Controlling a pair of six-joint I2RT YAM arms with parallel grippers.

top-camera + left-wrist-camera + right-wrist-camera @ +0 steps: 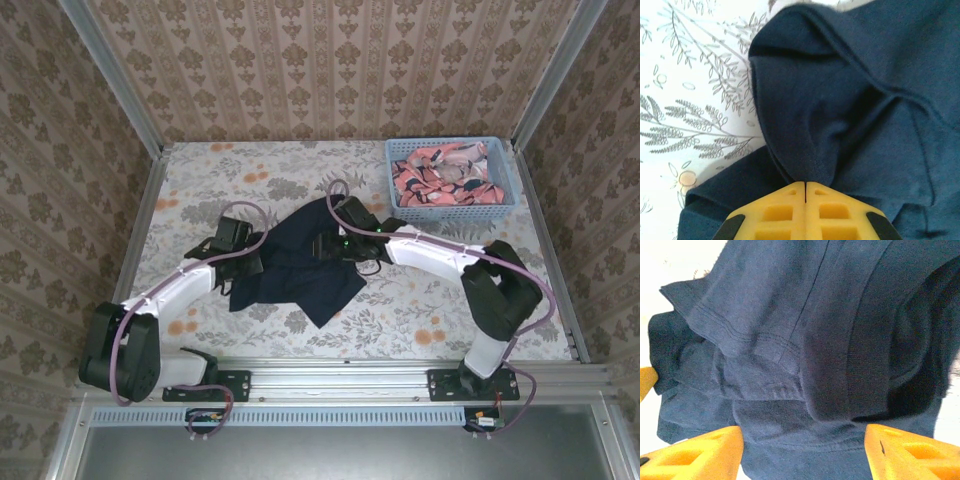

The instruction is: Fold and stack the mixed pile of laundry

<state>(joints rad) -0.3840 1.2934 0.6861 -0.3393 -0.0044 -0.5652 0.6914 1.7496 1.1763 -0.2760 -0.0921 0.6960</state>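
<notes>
**Top external view: dark T-shirt bunched mid-table, pinched on the left, straddled on the right**

The dark navy T-shirt lies crumpled near the middle of the table. Its long axis runs diagonally, from a narrow far end beside the right pincer to a broader end spreading toward the near-left. The pink patterned garment sits heaped in the light blue basket at the far right corner.

The left arm reaches forward and inward from its base, low over the table, and the left pincer meets the shirt's left edge. In the left wrist view its yellow tips are pressed together on a raised fold of the T-shirt, with floral table bare to the left.

The right arm bends in a long curve toward the centre. In the right wrist view the right pincer stands wide, one finger on each side of the T-shirt, a stitched hem lying crosswise between them.

Bare table surrounds the shirt on the far left, the near side and the near right. The basket stands near the shirt's far end without touching it. Patterned walls close in the table's left, far and right sides.
</notes>
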